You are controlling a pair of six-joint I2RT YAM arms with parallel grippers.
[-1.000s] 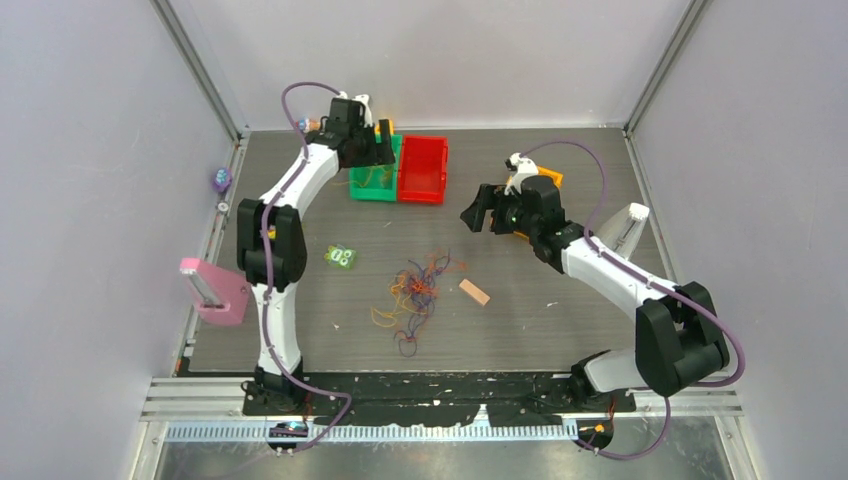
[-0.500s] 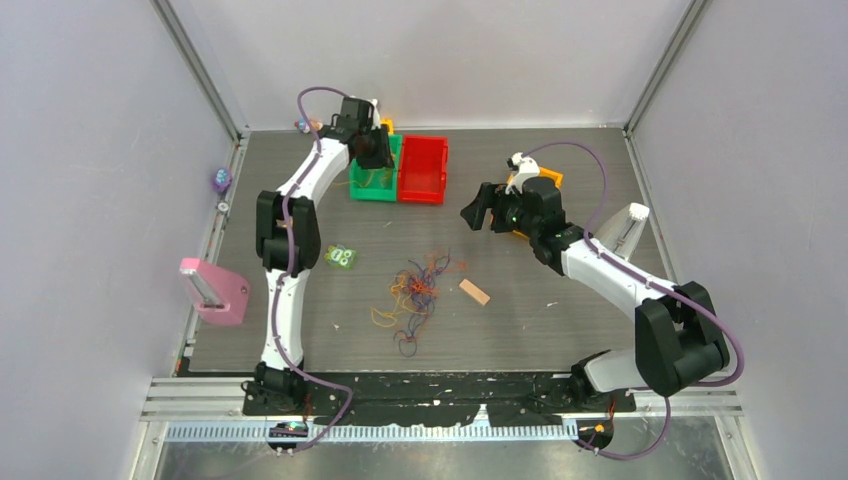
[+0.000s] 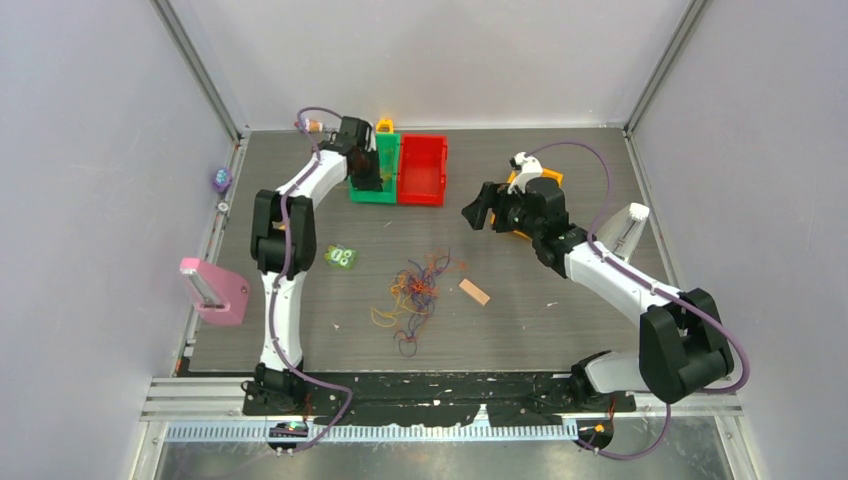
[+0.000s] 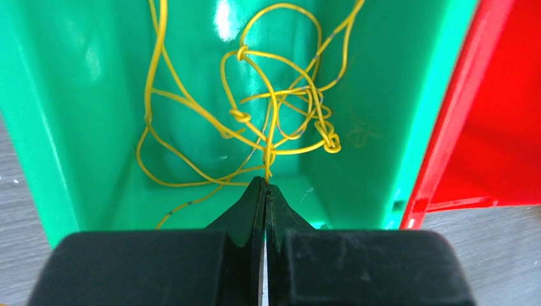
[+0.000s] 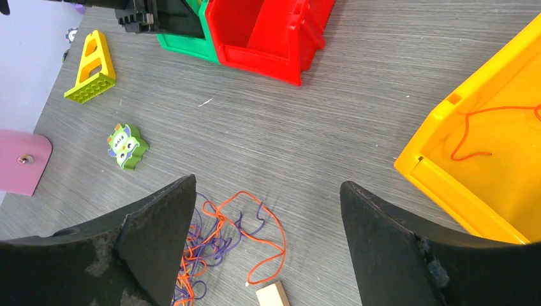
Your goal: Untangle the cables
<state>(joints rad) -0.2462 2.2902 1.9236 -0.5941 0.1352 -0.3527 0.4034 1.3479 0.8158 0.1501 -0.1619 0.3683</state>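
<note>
Mid-table: the cables (image 3: 412, 290) sit in 1 messy orange, purple and yellow heap.
Right side: right gripper (image 5: 266, 191) hangs wide apart, holding nothing, just beside the yellow bin (image 5: 472, 191).
Far back: left gripper (image 4: 265, 185) is clenched tight in the green bin (image 4: 76, 95), with 1 strand of the yellow cables (image 4: 329, 141) meeting its tips.

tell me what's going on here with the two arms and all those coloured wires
The left gripper is down inside the green bin, fingers shut, apparently pinching a strand of the knotted yellow cable lying there. The right gripper hangs open above the table, holding nothing, near the yellow bin, which has one orange cable in it. A tangle of orange and purple cables sits mid-table, so the untangling is far from done.
</note>
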